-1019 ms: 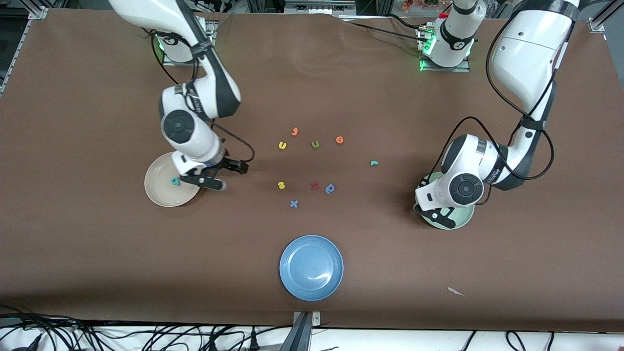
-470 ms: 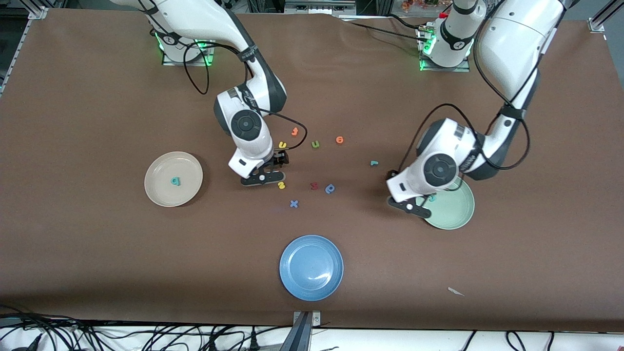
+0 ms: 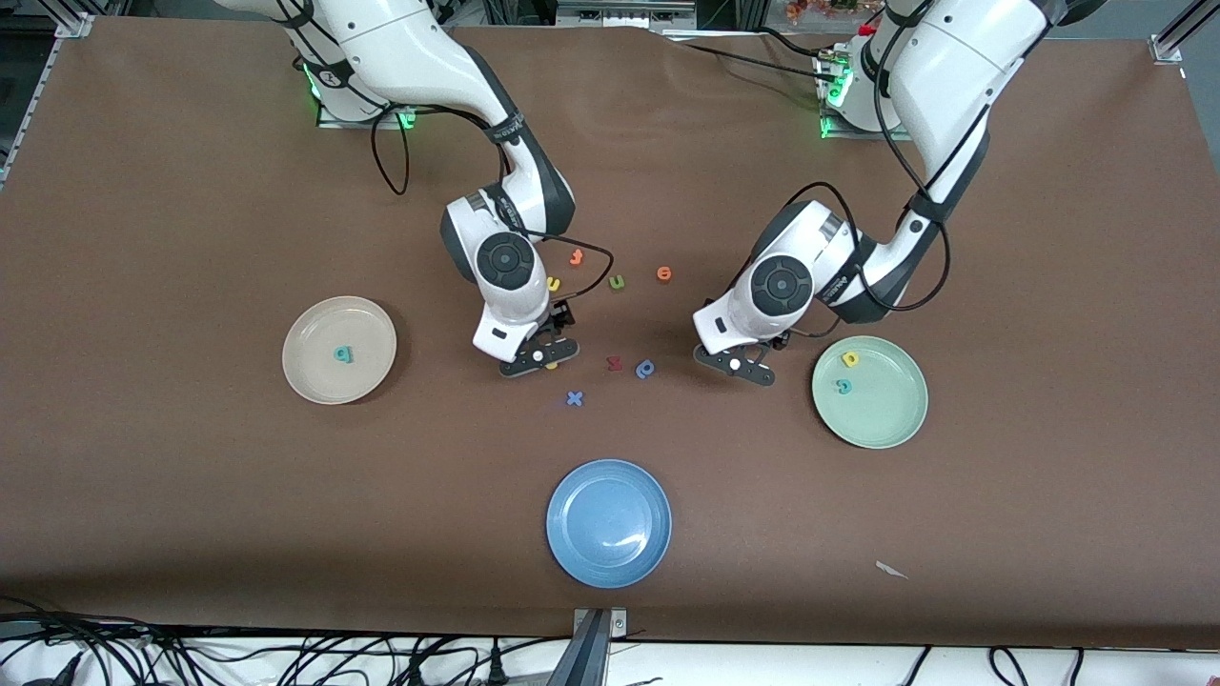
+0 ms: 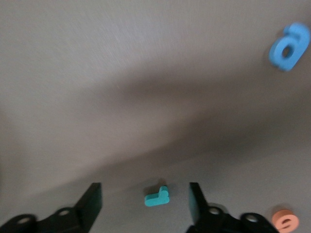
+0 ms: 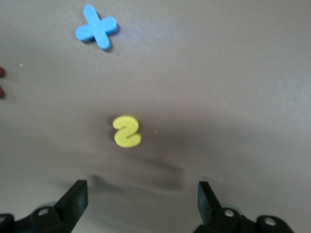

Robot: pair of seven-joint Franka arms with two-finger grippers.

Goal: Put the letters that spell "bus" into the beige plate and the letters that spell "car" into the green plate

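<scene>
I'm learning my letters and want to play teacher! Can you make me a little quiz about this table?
1. True or false: the round beige plate holds one teal foam letter.
2. How many foam letters lie in the round pale green plate?
3. Which lies between the fingers of the left gripper? A: teal foam r; B: blue foam x; C: orange foam o.
Key: 1 true; 2 two; 3 A.

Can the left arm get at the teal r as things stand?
Probably yes. The left wrist view shows the teal r lying flat on the bare table between the left end effector's open fingers, with nothing around it. The nearest letters, the blue a and an orange letter, lie well clear.
</scene>
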